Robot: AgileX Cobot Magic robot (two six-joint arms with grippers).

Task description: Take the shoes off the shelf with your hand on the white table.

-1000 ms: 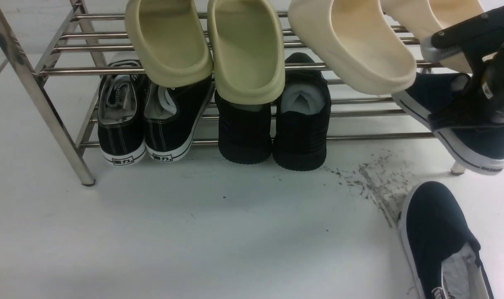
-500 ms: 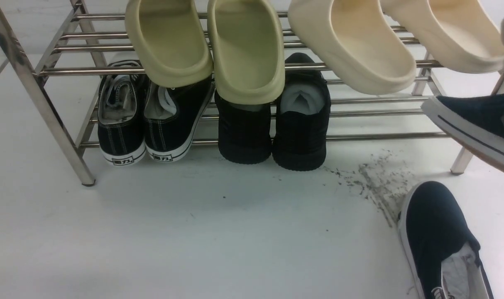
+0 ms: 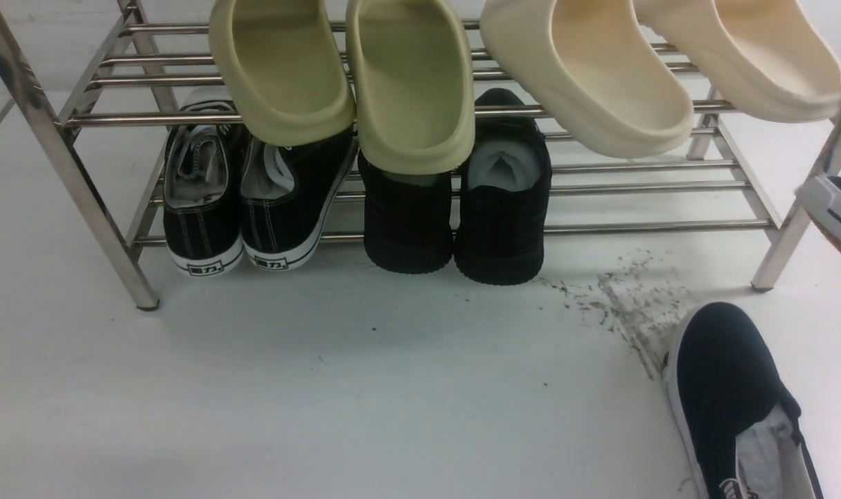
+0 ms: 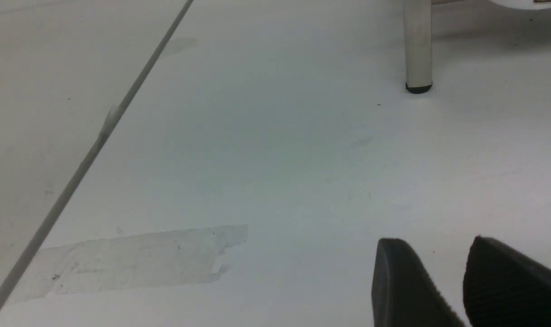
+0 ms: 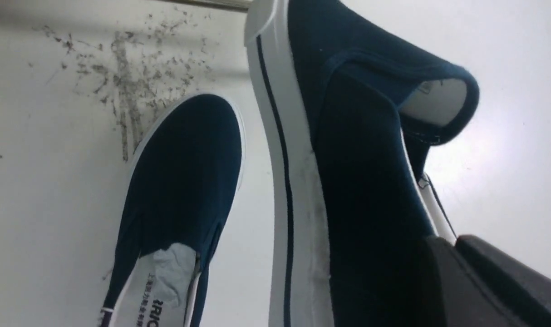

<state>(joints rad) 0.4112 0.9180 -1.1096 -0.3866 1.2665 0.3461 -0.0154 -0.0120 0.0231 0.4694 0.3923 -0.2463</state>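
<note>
**Front view.** The two-tier steel shelf (image 3: pixel 81 180) stood on the white worktop (image 3: pixel 323 388). Its upper tier carried a pair of olive-green slides (image 3: pixel 282 69) and, to their right, a pair of cream slides (image 3: pixel 587 76), all with their openings facing the camera. On the lower tier, the black lace-up sneakers (image 3: pixel 289 201) sat at the left end, with the all-black shoes (image 3: pixel 503 222) just beside them near the middle. The first navy slip-on (image 3: pixel 729 388) lay on the worktop in front of the shelf's right end. Its toe pointed toward the shelf and sat just beside a patch of dark grey scuff marks (image 3: pixel 621 298). The second navy slip-on (image 3: pixel 833 208) showed only partly at the right edge of the view. It was off the shelf and raised clear of the worktop, near the shelf's right front leg.

**Right wrist view.** The right hand (image 5: pixel 452 259) was clenched on the second navy slip-on at the heel end of its upper, with its dark fingers (image 5: pixel 507 281) drawn close together. The shoe hung tilted, its white sole edge and thin navy stripe turned toward the camera and a little white lining visible at the opening. The first navy slip-on lay below and beside it, and the two shoes were apart.

**Left wrist view.** The left hand (image 4: pixel 432 245) hovered low over the worktop. Its two ribbed fingers (image 4: pixel 402 281) were parted by a narrow gap and grasped nothing. A pale rectangular patch (image 4: pixel 135 263) marked the surface nearby.
</note>
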